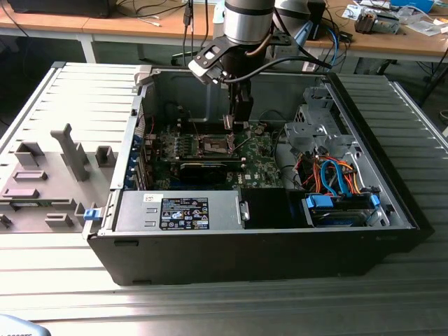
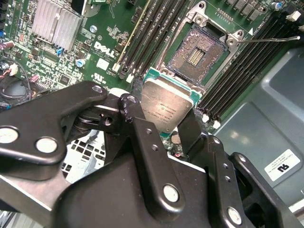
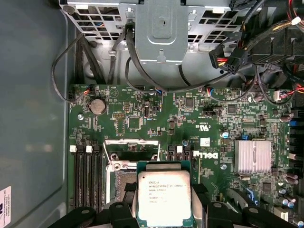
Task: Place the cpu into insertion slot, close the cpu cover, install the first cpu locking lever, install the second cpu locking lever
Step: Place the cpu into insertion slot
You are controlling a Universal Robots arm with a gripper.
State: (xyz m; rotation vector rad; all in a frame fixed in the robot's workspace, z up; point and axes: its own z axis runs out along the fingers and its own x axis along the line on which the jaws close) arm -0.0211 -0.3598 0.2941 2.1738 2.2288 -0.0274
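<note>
Broadly, we see a black computer case [image 1: 280, 259] lying open on a ribbed grey table [image 1: 210, 308], holding a boxy silver power supply [image 1: 182, 210], a perforated metal drive cage [image 1: 315, 126] and a tangle of orange and blue cables [image 1: 336, 175]. Across its floor lies the green circuit board [image 3: 156, 109], studded with small parts, long black memory slots [image 2: 152, 28] and a finned silver heat sink [image 3: 254, 156]. Reaching down over this board, the gripper [image 1: 240, 112] has its two black fingers [image 2: 137, 128] drawn in and clamped on opposite edges of the cpu [image 2: 166, 107], a flat square chip with a dull grey-beige metal face and a green rim. In both wrist views we find the chip raised off the board just beside the insertion slot [image 2: 195, 52], not seated. That socket lies bare, its dark centre framed in silvery metal. At its edge, in the first wrist view, the cpu cover [image 3: 131, 148], a thin shiny frame, seems to stand open.
</note>
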